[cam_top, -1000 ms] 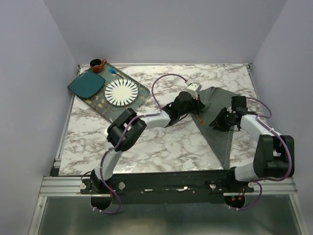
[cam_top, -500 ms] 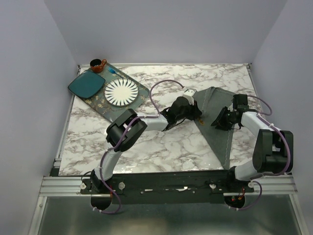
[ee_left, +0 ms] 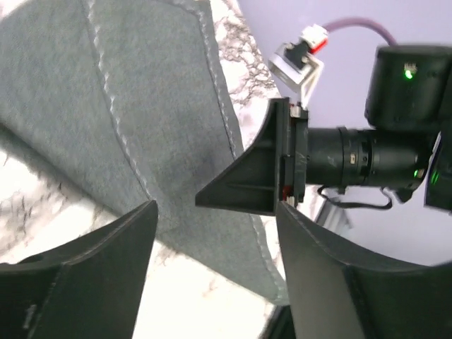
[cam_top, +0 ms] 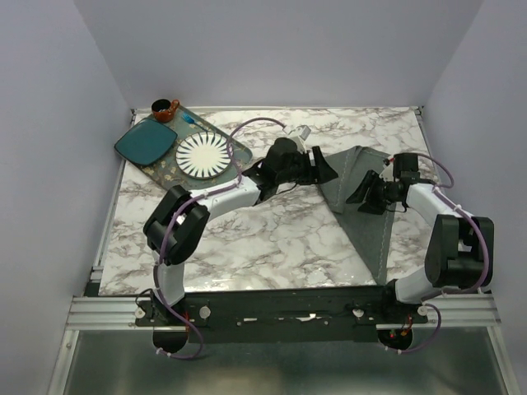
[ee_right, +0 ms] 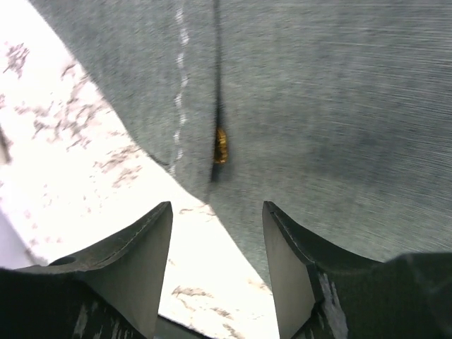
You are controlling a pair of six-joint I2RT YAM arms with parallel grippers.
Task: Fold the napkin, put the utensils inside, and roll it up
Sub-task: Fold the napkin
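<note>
Folded napkin (cam_top: 370, 218) near desk (cam_top: 247, 239) right edge, brown utensil (ee_right: 221, 145) peeking from fold; left gripper (cam_top: 324, 171) and right gripper (cam_top: 362, 192) both spread wide, empty

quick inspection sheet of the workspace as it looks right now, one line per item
surface: marble-pattern table, bare in the middle
job's things: napkin folded to a triangle, lying on the right; utensils show only as a brown tip in the fold, the rest is hidden
clutter: tray at the far left holding a teal plate and a white plate; brown cup at its far corner
grippers: left tool open, empty, at the napkin's left corner; right tool open, empty, over the napkin's edge
cables: purple cables loop off both arms
surroundings: lilac walls; metal rail at the near edge
</note>
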